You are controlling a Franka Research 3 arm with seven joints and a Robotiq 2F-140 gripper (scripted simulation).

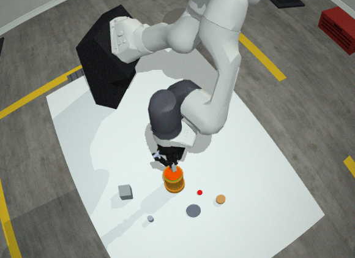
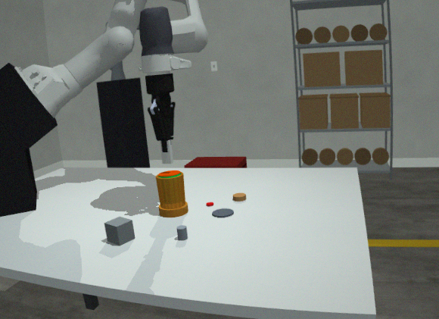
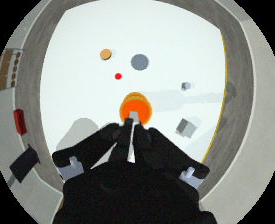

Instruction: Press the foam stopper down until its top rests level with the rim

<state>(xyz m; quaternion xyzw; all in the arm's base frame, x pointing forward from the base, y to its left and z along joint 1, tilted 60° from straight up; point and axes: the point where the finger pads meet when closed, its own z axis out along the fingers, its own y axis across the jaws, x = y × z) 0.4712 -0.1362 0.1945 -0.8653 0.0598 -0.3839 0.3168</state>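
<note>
An orange ribbed jar [image 1: 174,184] [image 2: 172,195] stands upright on the white table [image 1: 245,174] [image 2: 287,231]. Its bright orange foam stopper [image 1: 171,174] [image 2: 168,175] [image 3: 136,106] fills the mouth, its top about level with the rim, where a thin green line shows. Nothing lies on the stopper. My gripper [image 1: 174,168] [image 2: 166,155] [image 3: 132,117] is shut and empty. It hangs straight above the jar, its fingertips a short way clear of the stopper.
A grey cube [image 1: 125,192] [image 2: 119,230] sits left of the jar. A small grey cylinder [image 1: 150,218] [image 2: 182,232], a dark grey disc [image 1: 193,210] [image 2: 222,213], a small red disc [image 1: 199,192] [image 2: 210,204] and a tan disc [image 1: 220,199] [image 2: 239,196] lie nearby. A shelf rack [image 2: 342,87] stands far right.
</note>
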